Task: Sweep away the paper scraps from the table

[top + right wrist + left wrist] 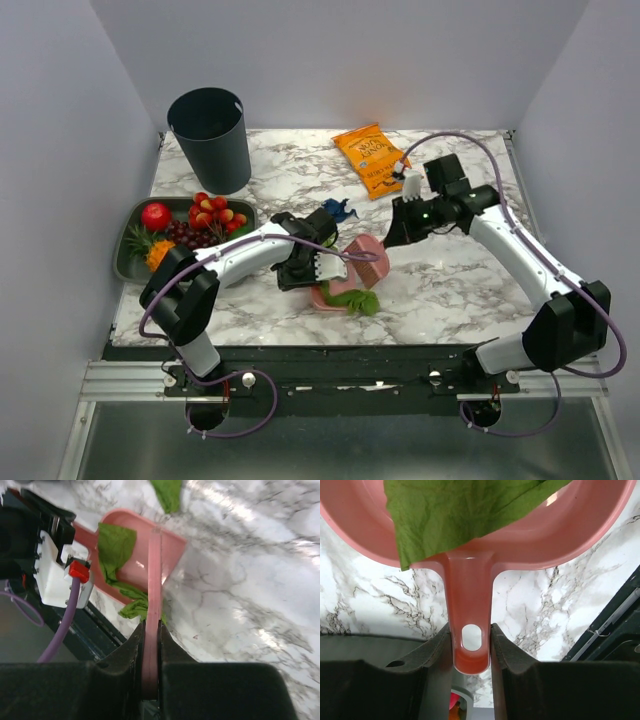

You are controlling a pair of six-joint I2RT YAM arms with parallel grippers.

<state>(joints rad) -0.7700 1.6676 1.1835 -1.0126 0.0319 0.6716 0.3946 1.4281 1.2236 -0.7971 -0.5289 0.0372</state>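
Note:
My left gripper [471, 647] is shut on the handle of a pink dustpan [580, 535], which rests on the table [450, 280] near the front middle. A large green paper scrap [465, 515] lies in the pan. My right gripper [151, 645] is shut on a flat pink sweeper [154, 580], seen edge-on, whose far end reaches the dustpan [135, 560]. Green scraps [116, 545] lie in and beside the pan. In the top view a green scrap [358, 299] sits at the pan's mouth, and a blue scrap [338, 210] lies behind my left gripper [318, 268].
A dark bin [212, 140] stands at the back left. A dark grey tray [128, 262] of toy fruits sits at the left edge. An orange snack bag [372, 158] lies at the back, close to my right arm [500, 235]. The table's black front edge [300, 352] is just in front of the dustpan.

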